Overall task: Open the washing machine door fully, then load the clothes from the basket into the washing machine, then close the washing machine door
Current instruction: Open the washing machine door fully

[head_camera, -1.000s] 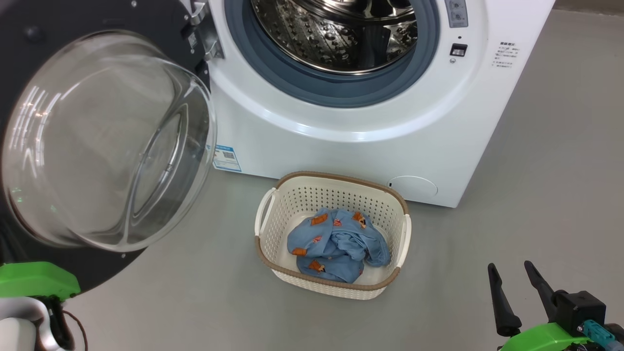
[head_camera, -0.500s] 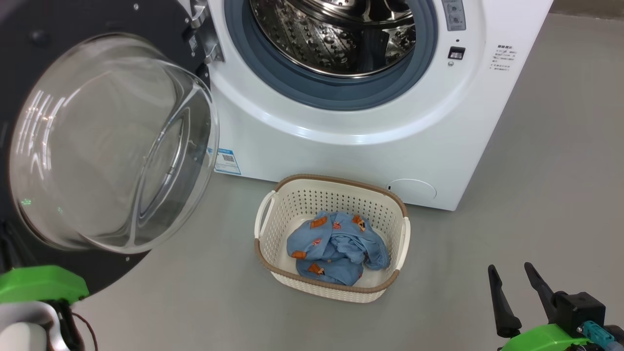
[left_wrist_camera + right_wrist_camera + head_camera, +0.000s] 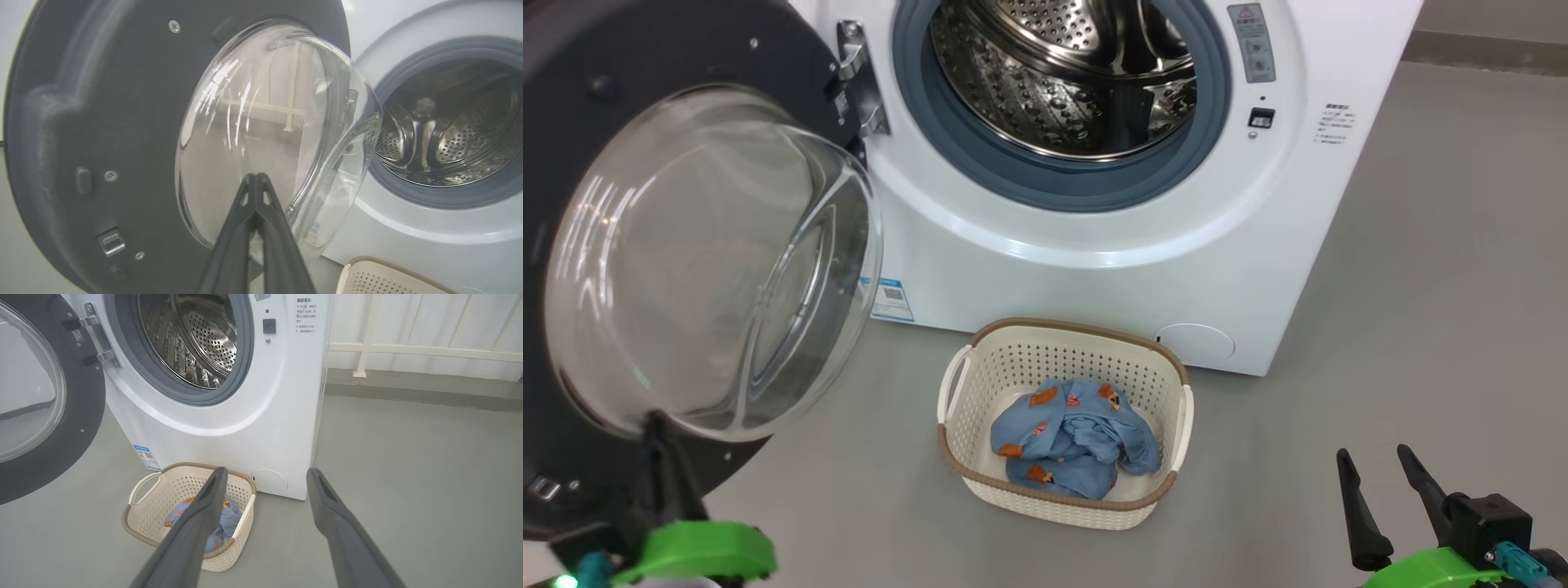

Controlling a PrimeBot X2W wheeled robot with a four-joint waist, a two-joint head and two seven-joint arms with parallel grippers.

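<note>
Steel drum (image 3: 1054, 90) (head view): perforated, ringed by grey gasket (image 3: 1013, 175), well beyond both finger pairs.
Washing machine (image 3: 1094, 269): white, front-on, far ahead of all fingertips.
Washing machine door (image 3: 703, 261): swung wide to L on hinge (image 3: 854, 82); glass bowl bulges toward cam, just above L fingertips.
Left gripper (image 3: 656, 425): lower L, fingers pressed together, gripping nothing; tips over door's lower dark rim at edge of glass.
Right gripper (image 3: 1372, 457): lower R, fingers spread wide, holding nothing, above floor (image 3: 1421, 286).
Basket (image 3: 1054, 363): on floor in front of machine, ahead & L of R fingers, R of L fingers, apart from both.
Clothes (image 3: 1066, 445): blue heap w/ orange patches, in basket bottom.
L wrist view, fingers: shut to one point, tip in front of lower part of glass bowl; touching or not, can't tell.
L wrist view, door: around & L of fingers; drum to R of tip; basket corner lower R.
R wrist view, fingers: wide apart, nothing held.
R wrist view, basket: behind L finger, partly covered by it; clothes peek out beside that finger.
R wrist view, round flap (image 3: 269, 480): low on machine, in gap between fingers.
R wrist view, door: far L of fingers, open.
</note>
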